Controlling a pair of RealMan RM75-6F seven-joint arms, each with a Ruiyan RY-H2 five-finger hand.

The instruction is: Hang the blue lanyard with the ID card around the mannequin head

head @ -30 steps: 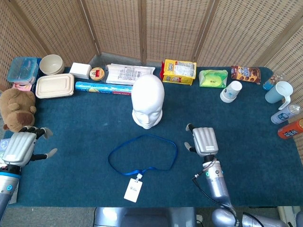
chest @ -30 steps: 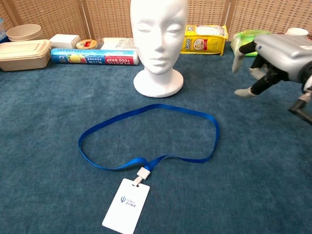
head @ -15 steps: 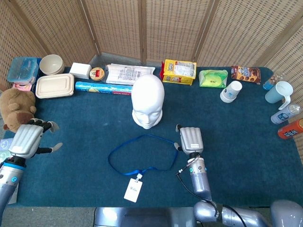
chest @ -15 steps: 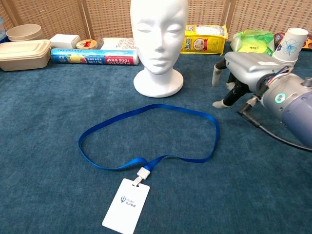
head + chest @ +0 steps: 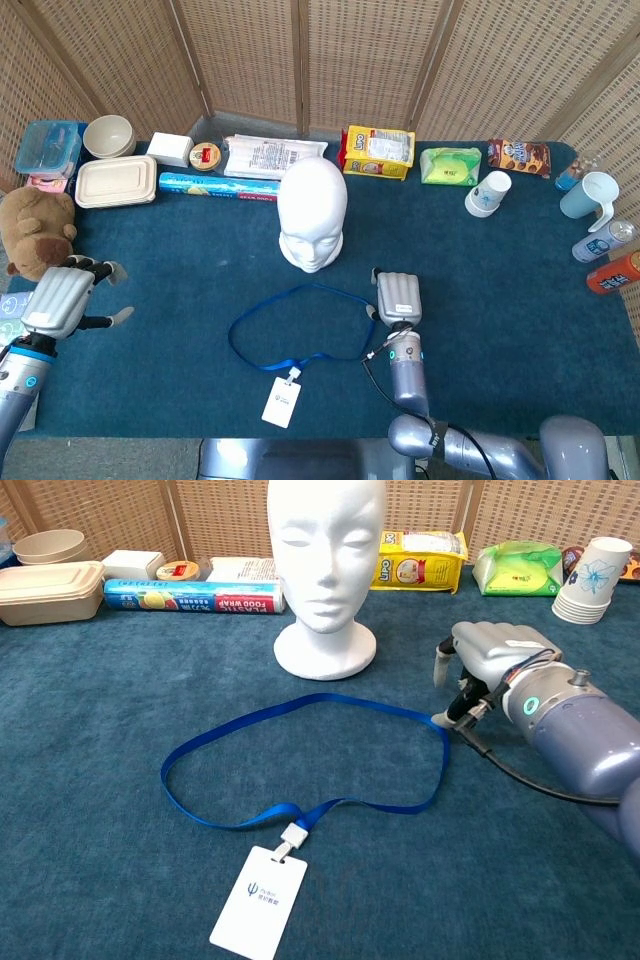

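The white mannequin head [image 5: 313, 215] [image 5: 328, 570] stands upright mid-table, facing me. In front of it the blue lanyard [image 5: 232, 333] [image 5: 340, 698] lies flat in an open loop on the blue cloth, its white ID card [image 5: 281, 400] [image 5: 258, 900] nearest the front edge. My right hand [image 5: 397, 298] [image 5: 490, 660] hangs palm-down at the loop's right end, and one fingertip [image 5: 441, 719] reaches down to the strap; it holds nothing. Only the head view shows my left hand [image 5: 60, 300], which hovers at the far left with its fingers spread and empty.
Along the back are a bowl [image 5: 108, 135], food boxes [image 5: 116, 181], a wrap box [image 5: 218, 185], a yellow packet [image 5: 378, 152], green wipes [image 5: 450, 165] and paper cups [image 5: 488, 193]. A teddy bear [image 5: 35, 230] sits at the left; a mug [image 5: 590, 195] and bottles [image 5: 605, 242] at the right.
My right hand has moved left and down to the lanyard's right end. My left hand has drifted slightly inward. The lanyard has not moved.
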